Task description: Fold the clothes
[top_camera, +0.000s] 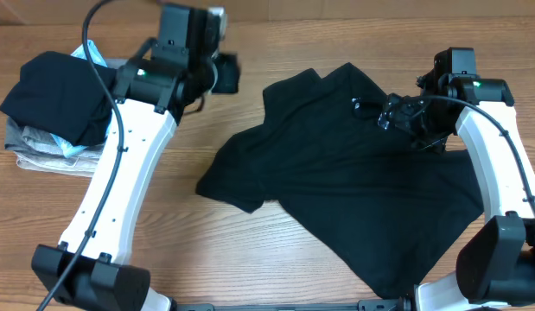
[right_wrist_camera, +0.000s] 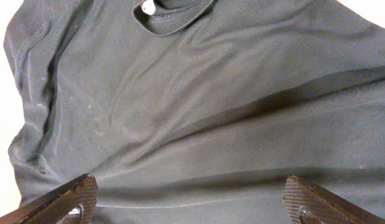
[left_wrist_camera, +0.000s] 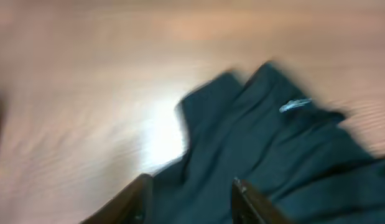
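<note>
The black T-shirt [top_camera: 353, 199] lies loosely spread and creased on the wooden table, centre to right. My left gripper [top_camera: 226, 73] is above bare table to the left of the shirt's top-left corner. In the blurred left wrist view its fingers [left_wrist_camera: 191, 202] are open and empty, with the shirt [left_wrist_camera: 273, 155] and a small white mark ahead. My right gripper [top_camera: 394, 112] hovers over the shirt's upper right part. In the right wrist view its fingers [right_wrist_camera: 192, 199] are wide open over the fabric [right_wrist_camera: 198, 106], with the collar and neck label [right_wrist_camera: 147, 7] at the top.
At the far left stands a pile of clothes: a black garment [top_camera: 55, 95] on top of folded grey cloth [top_camera: 42, 157] and a light-blue patterned piece [top_camera: 87, 54]. The right arm's base [top_camera: 496, 259] sits at the front right, beside the shirt's hem.
</note>
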`<state>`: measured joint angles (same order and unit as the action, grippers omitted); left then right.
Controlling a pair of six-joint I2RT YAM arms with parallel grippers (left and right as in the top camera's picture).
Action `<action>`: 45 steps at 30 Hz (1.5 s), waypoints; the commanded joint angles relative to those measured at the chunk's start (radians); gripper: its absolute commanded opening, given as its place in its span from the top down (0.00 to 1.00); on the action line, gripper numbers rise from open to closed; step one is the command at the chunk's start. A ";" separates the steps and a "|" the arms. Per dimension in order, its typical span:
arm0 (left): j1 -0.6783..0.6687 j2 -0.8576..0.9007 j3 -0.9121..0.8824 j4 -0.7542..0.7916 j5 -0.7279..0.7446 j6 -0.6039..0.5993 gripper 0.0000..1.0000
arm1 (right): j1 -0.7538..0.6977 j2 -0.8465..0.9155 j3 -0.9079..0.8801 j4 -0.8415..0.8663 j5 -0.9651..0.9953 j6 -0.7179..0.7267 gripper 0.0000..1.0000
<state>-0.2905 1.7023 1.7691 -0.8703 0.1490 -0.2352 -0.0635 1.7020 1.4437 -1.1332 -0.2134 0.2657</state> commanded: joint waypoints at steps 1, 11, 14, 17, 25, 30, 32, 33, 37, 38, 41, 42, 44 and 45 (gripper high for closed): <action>-0.034 0.092 -0.003 0.061 0.088 0.080 0.67 | 0.000 -0.016 0.017 0.005 0.000 0.004 0.00; -0.048 0.451 -0.003 0.233 0.230 0.151 0.96 | 0.000 -0.016 0.017 0.005 0.000 0.004 0.00; -0.048 0.514 -0.003 0.270 0.237 0.151 0.96 | 0.000 -0.016 0.017 0.005 0.000 0.004 0.00; -0.048 0.555 -0.003 0.307 0.238 0.151 0.96 | 0.000 -0.016 0.017 0.005 0.000 0.004 0.00; -0.050 0.620 -0.003 0.360 0.236 0.154 0.96 | 0.000 -0.016 0.017 0.005 0.000 0.004 0.00; -0.050 0.652 -0.004 0.387 0.148 0.153 0.96 | 0.000 -0.016 0.017 0.005 0.000 0.004 0.00; -0.050 0.653 -0.004 0.393 0.093 0.153 0.96 | 0.000 -0.016 0.017 0.005 0.000 0.004 0.00; -0.050 0.654 -0.004 0.395 0.055 0.153 0.96 | 0.000 -0.016 0.017 0.005 0.000 0.004 0.00; -0.049 0.663 -0.004 0.397 -0.040 0.153 0.96 | 0.000 -0.016 0.017 0.005 0.000 0.004 0.00; -0.048 0.666 -0.005 0.397 -0.063 0.153 0.96 | 0.000 -0.016 0.017 0.005 0.000 0.004 0.00; -0.046 0.682 -0.006 0.396 -0.129 0.153 0.96 | 0.000 -0.016 0.017 0.005 0.000 0.004 0.00; -0.043 0.694 -0.006 0.396 -0.154 0.153 0.96 | 0.000 -0.016 0.017 0.005 0.000 0.004 0.00; -0.036 0.709 -0.006 0.392 -0.188 0.145 0.96 | 0.000 -0.016 0.017 0.005 0.000 0.004 0.00; -0.031 0.713 -0.006 0.388 -0.208 0.134 0.96 | 0.000 -0.016 0.017 0.005 0.000 0.004 0.00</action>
<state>-0.3405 2.3466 1.7683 -0.4629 0.0959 -0.1005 -0.0639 1.7020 1.4437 -1.1332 -0.2127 0.2653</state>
